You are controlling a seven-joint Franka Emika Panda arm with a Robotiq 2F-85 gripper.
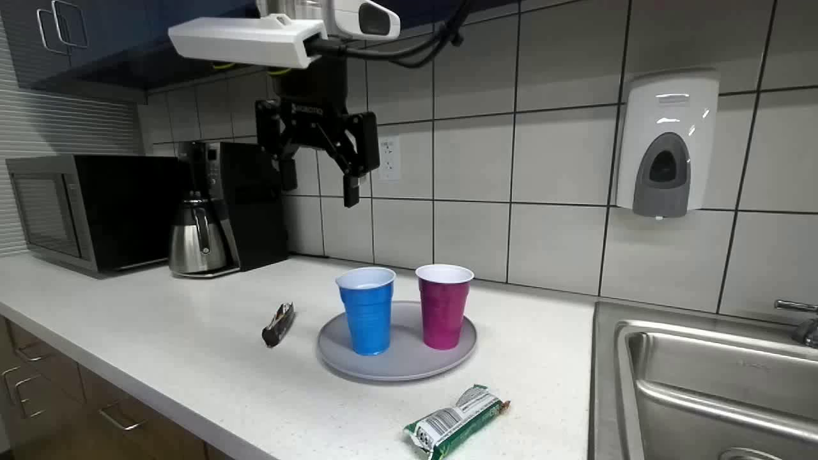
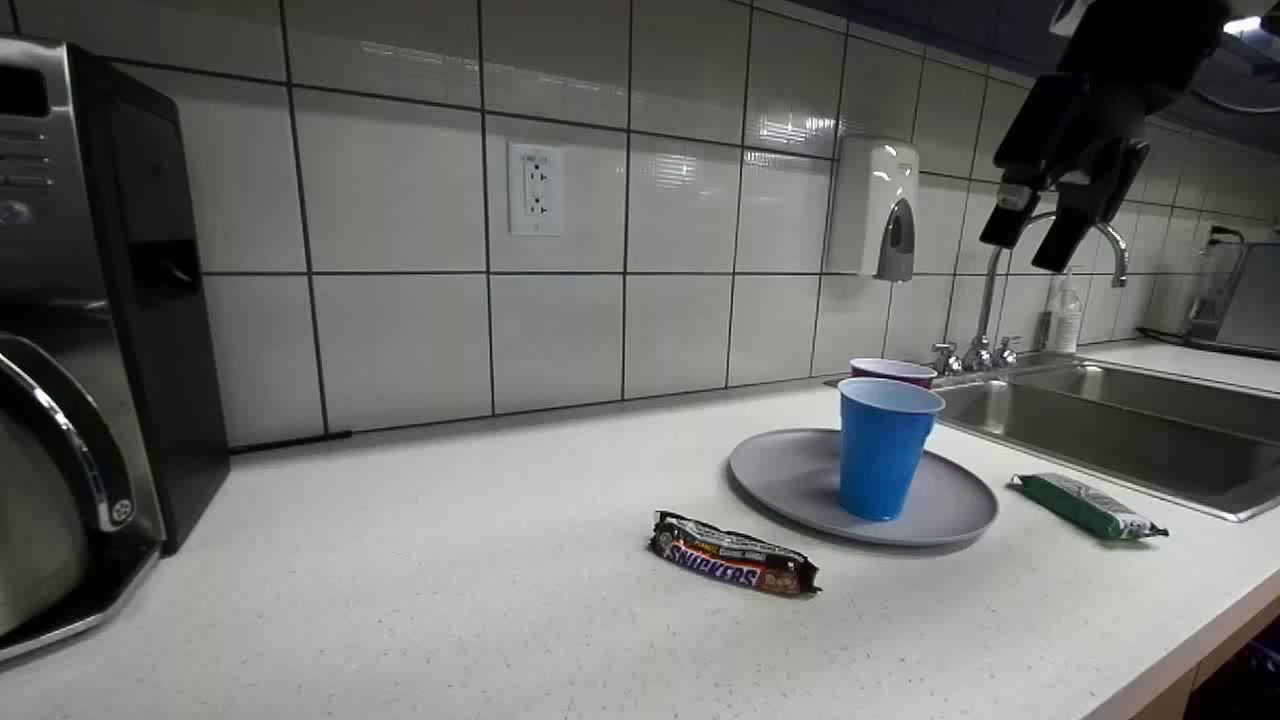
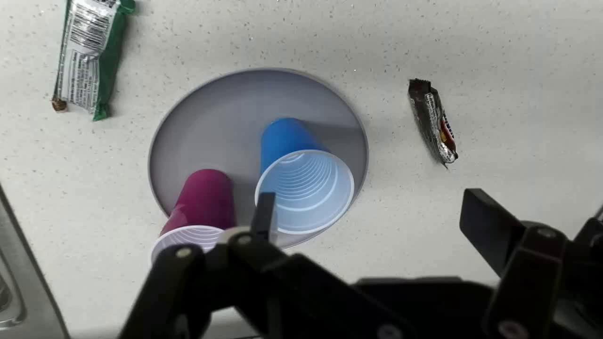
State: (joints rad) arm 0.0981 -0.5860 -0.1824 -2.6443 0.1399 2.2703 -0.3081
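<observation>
My gripper (image 1: 319,183) is open and empty, high above the counter. It also shows in an exterior view (image 2: 1035,236) and in the wrist view (image 3: 370,216), where its fingers stand wide apart. A blue cup (image 1: 369,316) and a magenta cup (image 1: 443,313) stand upright on a round grey plate (image 1: 402,374). The blue cup (image 3: 313,193) is nearest below the gripper. The magenta cup (image 3: 207,197) is partly hidden by a finger. A Snickers bar (image 2: 735,555) lies on one side of the plate and a green-wrapped bar (image 1: 457,421) on another.
A coffee maker with a steel carafe (image 1: 198,236) and a microwave (image 1: 96,211) stand along the counter. A steel sink (image 1: 716,383) with a faucet (image 2: 985,300) is set in at the opposite end. A soap dispenser (image 1: 670,140) hangs on the tiled wall.
</observation>
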